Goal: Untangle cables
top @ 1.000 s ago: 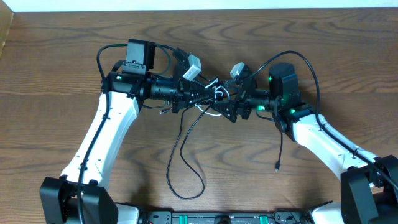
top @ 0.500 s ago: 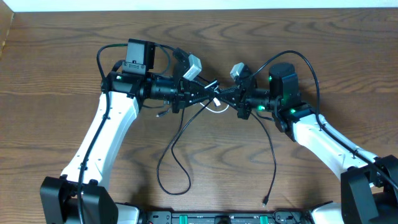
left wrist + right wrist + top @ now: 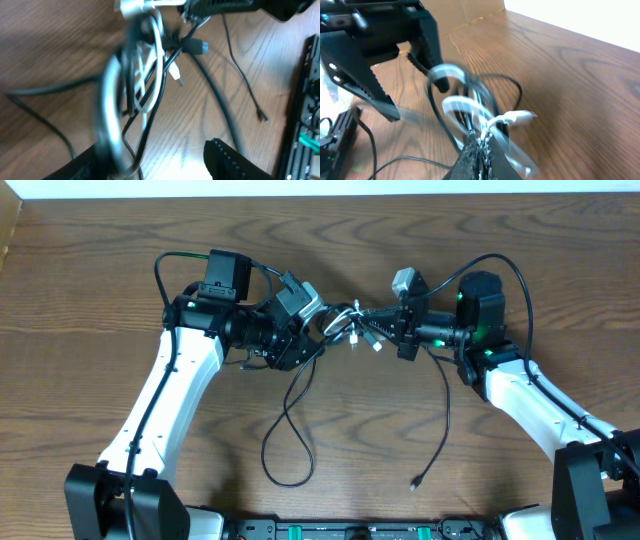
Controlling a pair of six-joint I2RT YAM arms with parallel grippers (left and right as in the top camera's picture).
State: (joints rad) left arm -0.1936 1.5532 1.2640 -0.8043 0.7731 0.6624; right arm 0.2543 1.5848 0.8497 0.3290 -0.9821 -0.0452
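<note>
knot: black cable and white cable twisted together, held up off the table
left gripper: just left of the knot, jaws spread wide, blurred strands running between them
right gripper: just right of the knot, fingers pinched tight on its strands
black cable: hangs below the knot, looping on the table; free plug end lies down and right of the knot
white cable: short loops inside the knot, plug sticking out
markings: plugs too blurred to read
</note>
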